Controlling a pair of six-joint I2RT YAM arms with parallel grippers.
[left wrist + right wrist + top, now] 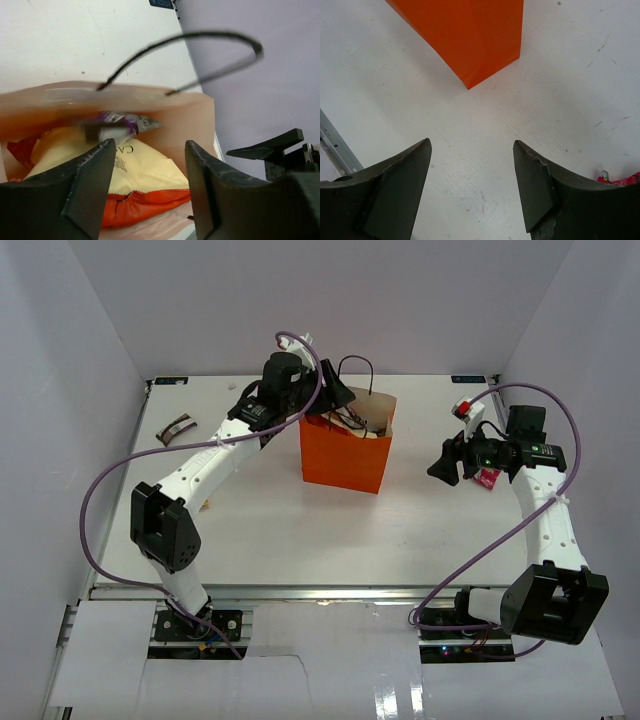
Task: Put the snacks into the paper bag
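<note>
The orange paper bag (pixel 343 455) stands upright mid-table with its black loop handles (pixel 200 42) up. My left gripper (pixel 342 400) hovers over the bag's mouth, open and empty (pixel 150 146). Inside the bag lies the red-orange crisp packet (pixel 142 172), with a small purple packet (pixel 120 122), blurred, above it. My right gripper (pixel 446 467) is open and empty (pixel 472 146), high over the table to the right of the bag (pixel 470 35). A small pink-red packet (pixel 488 478) lies just beside it and shows at the right wrist view's edge (pixel 620 178). A dark brown bar (pixel 180 428) lies at the far left.
A small red and white clip (pixel 462 407) sits on the right arm itself. White walls close the table on the left, back and right. The left arm's purple cable (pixel 100 490) loops out on the left.
</note>
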